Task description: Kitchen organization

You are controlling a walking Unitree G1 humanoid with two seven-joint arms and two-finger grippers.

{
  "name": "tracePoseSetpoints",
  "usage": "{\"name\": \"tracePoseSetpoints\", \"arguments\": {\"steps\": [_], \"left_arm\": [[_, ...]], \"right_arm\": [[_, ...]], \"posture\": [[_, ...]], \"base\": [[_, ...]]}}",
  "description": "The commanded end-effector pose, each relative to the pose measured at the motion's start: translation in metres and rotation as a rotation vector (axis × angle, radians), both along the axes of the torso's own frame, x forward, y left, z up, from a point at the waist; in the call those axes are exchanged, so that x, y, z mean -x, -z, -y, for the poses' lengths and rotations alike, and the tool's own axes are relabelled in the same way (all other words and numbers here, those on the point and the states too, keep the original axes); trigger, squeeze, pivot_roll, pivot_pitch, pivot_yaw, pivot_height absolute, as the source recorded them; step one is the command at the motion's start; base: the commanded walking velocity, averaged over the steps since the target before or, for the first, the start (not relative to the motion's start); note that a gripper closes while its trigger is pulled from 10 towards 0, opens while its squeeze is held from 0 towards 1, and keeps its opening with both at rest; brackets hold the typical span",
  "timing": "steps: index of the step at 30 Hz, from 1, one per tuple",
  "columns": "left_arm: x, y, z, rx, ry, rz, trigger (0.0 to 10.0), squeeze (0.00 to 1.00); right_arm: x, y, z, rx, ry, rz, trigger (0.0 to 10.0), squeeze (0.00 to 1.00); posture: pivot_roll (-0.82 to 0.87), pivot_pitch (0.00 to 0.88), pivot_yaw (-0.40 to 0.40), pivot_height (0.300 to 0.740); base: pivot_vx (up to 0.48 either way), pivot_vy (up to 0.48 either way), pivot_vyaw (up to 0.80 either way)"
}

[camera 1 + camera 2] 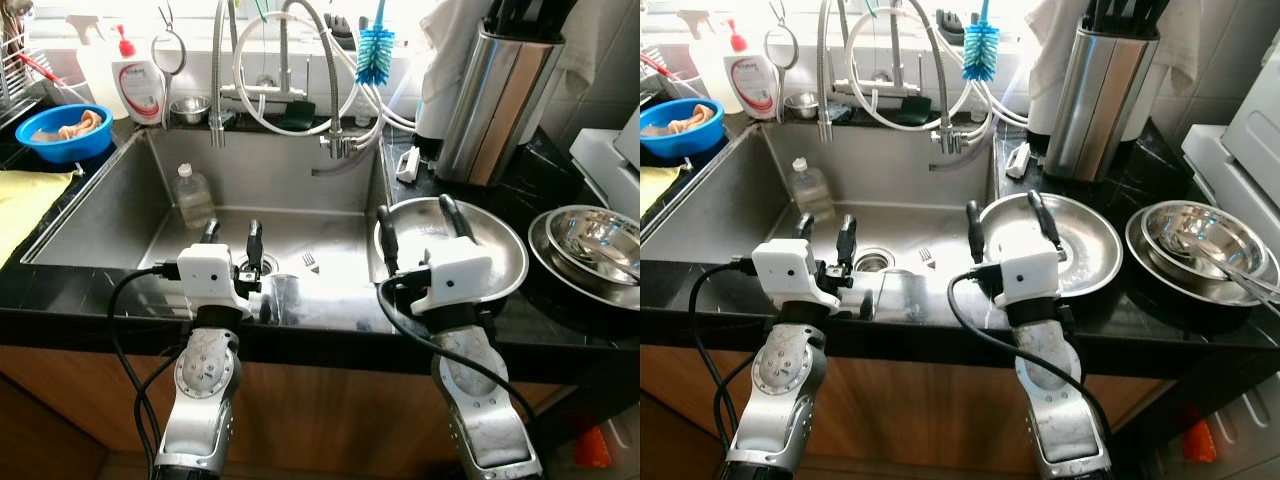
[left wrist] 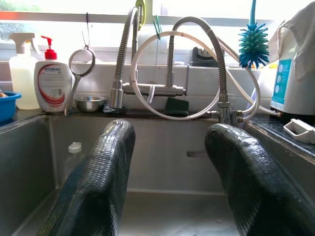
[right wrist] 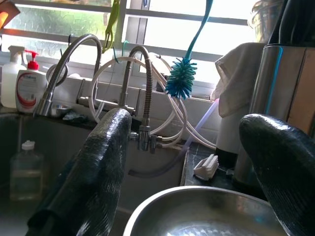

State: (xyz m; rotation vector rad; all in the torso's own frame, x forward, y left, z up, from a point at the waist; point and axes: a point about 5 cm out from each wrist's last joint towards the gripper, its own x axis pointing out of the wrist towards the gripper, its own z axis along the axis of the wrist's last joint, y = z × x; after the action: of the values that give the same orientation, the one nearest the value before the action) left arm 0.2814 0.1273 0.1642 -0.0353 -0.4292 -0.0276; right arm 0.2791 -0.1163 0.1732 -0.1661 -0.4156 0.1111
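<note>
Bottles: one clear bottle [image 1: 192,195] in the sink [image 1: 120,215]
Bowls: two nested [image 1: 590,245], one pan [image 1: 495,250]
Left gripper [image 1: 232,238]: above sink front, fingers apart
Right gripper [image 1: 418,222]: over pan, fingers wide

The sink [image 1: 120,215] floor offers open passage, obstructed only by a clear bottle [image 1: 192,195] at the back, a fork [image 1: 309,262] near the drain and faucet hoses [image 1: 300,90] overhead. On the right counter, a steel plate [image 1: 490,250], stacked bowls [image 1: 590,245] and, apparently, a knife block [image 1: 500,95] crowd access.
</note>
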Motion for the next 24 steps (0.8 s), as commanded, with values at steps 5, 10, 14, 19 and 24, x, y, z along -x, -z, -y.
{"name": "tracePoseSetpoints", "arguments": {"steps": [5, 10, 14, 19, 24], "left_arm": [[-0.002, 0.002, 0.002, -0.026, -0.002, -0.013, 10.0, 0.00], [-0.002, 0.002, 0.002, -0.021, 0.002, -0.012, 10.0, 0.00], [-0.002, 0.003, 0.002, -0.021, 0.002, -0.014, 10.0, 0.00], [-0.002, 0.003, 0.002, -0.021, 0.005, -0.014, 10.0, 0.00], [-0.003, 0.003, 0.004, -0.021, 0.014, -0.017, 10.0, 0.00]], "right_arm": [[-0.003, 0.002, 0.001, -0.011, 0.004, -0.025, 10.0, 0.00], [-0.004, 0.002, 0.002, -0.024, 0.008, -0.036, 10.0, 0.00], [-0.006, 0.004, 0.004, -0.040, 0.022, -0.058, 10.0, 0.00], [-0.007, 0.006, 0.007, -0.058, 0.041, -0.075, 10.0, 0.00], [-0.011, 0.008, 0.019, -0.115, 0.122, -0.111, 10.0, 0.00]], "posture": [[-0.13, 0.000, 0.002, 0.740], [-0.13, 0.000, 0.002, 0.740], [-0.13, 0.000, 0.002, 0.740], [-0.13, 0.000, 0.004, 0.740], [-0.14, 0.000, 0.004, 0.740]], "base": [[-0.274, 0.000, 0.00], [0.000, 0.000, 0.00], [0.000, 0.000, 0.00], [0.000, 0.000, 0.00], [0.000, 0.000, 0.00]]}}
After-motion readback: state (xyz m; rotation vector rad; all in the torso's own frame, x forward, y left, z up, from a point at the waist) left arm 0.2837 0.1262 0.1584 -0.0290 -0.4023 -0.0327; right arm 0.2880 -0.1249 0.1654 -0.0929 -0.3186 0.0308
